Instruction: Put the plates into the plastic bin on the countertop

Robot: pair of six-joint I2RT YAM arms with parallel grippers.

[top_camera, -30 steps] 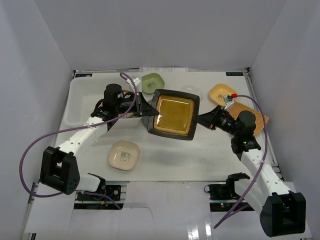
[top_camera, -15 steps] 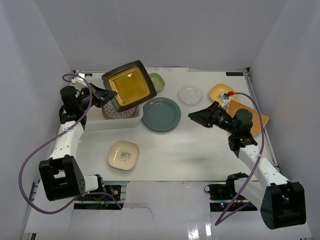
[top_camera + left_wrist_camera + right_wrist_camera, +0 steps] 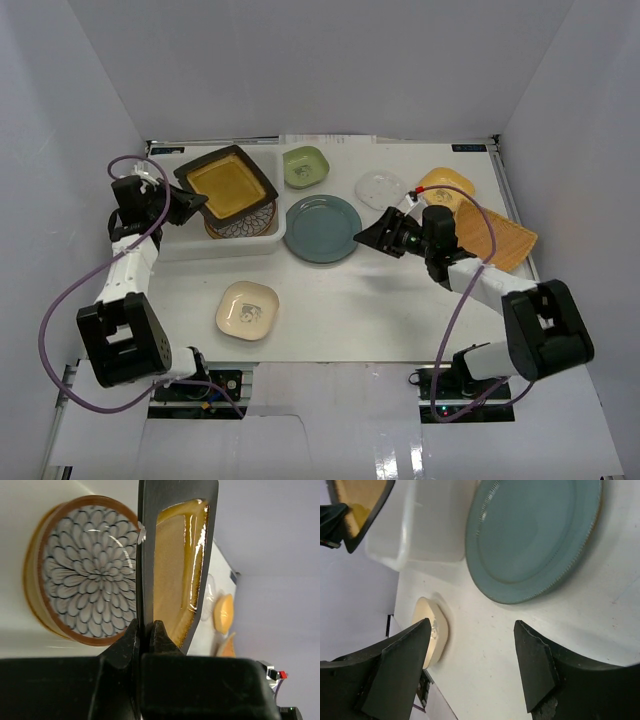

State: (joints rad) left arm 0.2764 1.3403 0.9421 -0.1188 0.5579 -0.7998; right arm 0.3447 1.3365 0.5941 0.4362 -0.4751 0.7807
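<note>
My left gripper (image 3: 192,207) (image 3: 145,630) is shut on the rim of the black-and-yellow square plate (image 3: 228,185) (image 3: 175,565) and holds it tilted above the plastic bin (image 3: 220,246) (image 3: 420,525). A brown patterned round plate (image 3: 242,226) (image 3: 90,575) lies inside the bin. My right gripper (image 3: 372,232) (image 3: 472,625) is open and holds nothing. It hovers low over the countertop (image 3: 380,290) at the right edge of the blue-grey round plate (image 3: 323,228) (image 3: 535,535).
A cream dish (image 3: 247,310) (image 3: 432,635) lies near the front left. At the back sit a green dish (image 3: 305,165), a clear dish (image 3: 382,188) and a yellow dish (image 3: 445,185). The tan fan-shaped plate (image 3: 497,240) lies right of my right arm. White walls enclose the table.
The right gripper let go of the square plate and opened, then swung down towards the blue-grey plate. The left arm carried the square plate left, from mid-table to above the bin.
</note>
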